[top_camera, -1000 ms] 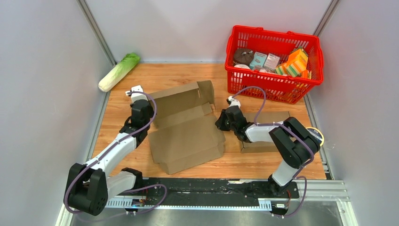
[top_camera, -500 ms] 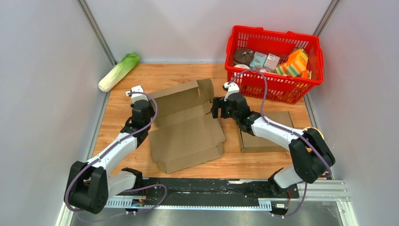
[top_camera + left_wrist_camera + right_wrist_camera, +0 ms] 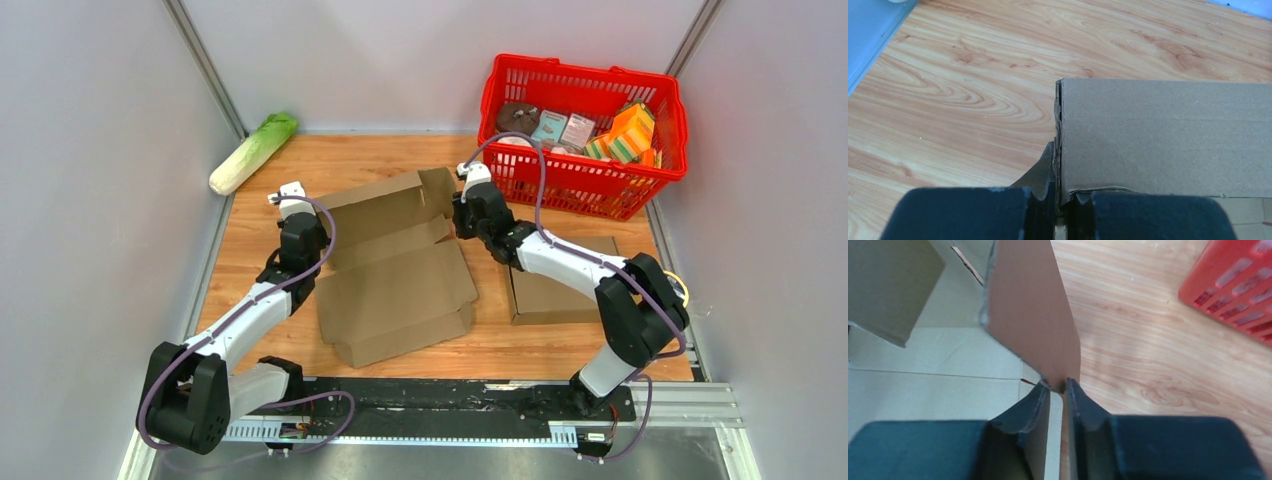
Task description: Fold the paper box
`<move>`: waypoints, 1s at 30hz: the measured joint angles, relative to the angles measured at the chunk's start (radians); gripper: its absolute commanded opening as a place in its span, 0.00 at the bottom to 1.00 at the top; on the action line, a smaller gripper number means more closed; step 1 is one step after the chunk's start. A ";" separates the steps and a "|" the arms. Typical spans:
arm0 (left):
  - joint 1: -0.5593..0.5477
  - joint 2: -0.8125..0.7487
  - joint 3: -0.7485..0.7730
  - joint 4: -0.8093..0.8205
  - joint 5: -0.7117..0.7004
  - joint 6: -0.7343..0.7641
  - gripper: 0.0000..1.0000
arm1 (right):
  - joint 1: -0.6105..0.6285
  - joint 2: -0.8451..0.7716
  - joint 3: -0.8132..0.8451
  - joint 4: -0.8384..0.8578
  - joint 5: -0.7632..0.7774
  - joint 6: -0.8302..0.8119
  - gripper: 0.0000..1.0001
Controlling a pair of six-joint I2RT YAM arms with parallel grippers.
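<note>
The paper box (image 3: pixel 400 285) is brown cardboard, lying half-folded in the middle of the wooden table, with its back wall and right side flap (image 3: pixel 438 192) raised. My left gripper (image 3: pixel 302 225) is at the left end of the back wall. In the left wrist view it (image 3: pixel 1058 170) is shut on the wall's edge (image 3: pixel 1163 130). My right gripper (image 3: pixel 463 212) is at the raised side flap. In the right wrist view its fingertips (image 3: pixel 1055 385) are closing on the lower corner of that upright flap (image 3: pixel 1033 305).
A red basket (image 3: pixel 585 188) full of packets stands at the back right, close behind the right arm, and shows in the right wrist view (image 3: pixel 1238 285). A Chinese cabbage (image 3: pixel 252 152) lies at the back left. A second cardboard box, closed, lies under the right arm.
The right arm has swung from the box's right edge back to the raised side flap; its jaws opened wide on the way and are closing on the flap. The left arm has not moved.
</note>
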 measured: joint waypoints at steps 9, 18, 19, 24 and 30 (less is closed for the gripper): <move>0.002 0.000 -0.011 0.009 -0.011 0.002 0.00 | 0.084 0.008 0.082 -0.173 0.039 0.086 0.00; 0.002 -0.003 -0.013 0.009 -0.015 -0.006 0.00 | 0.142 0.008 0.131 -0.273 0.018 0.257 0.00; 0.002 -0.006 -0.016 0.009 -0.015 -0.007 0.00 | 0.150 0.011 0.131 -0.274 0.019 0.273 0.00; 0.002 -0.019 -0.039 0.035 0.002 0.013 0.00 | 0.195 0.040 0.087 -0.199 0.014 0.299 0.29; -0.005 -0.038 -0.116 0.157 0.069 0.068 0.00 | 0.187 0.033 0.063 -0.189 -0.150 0.127 0.67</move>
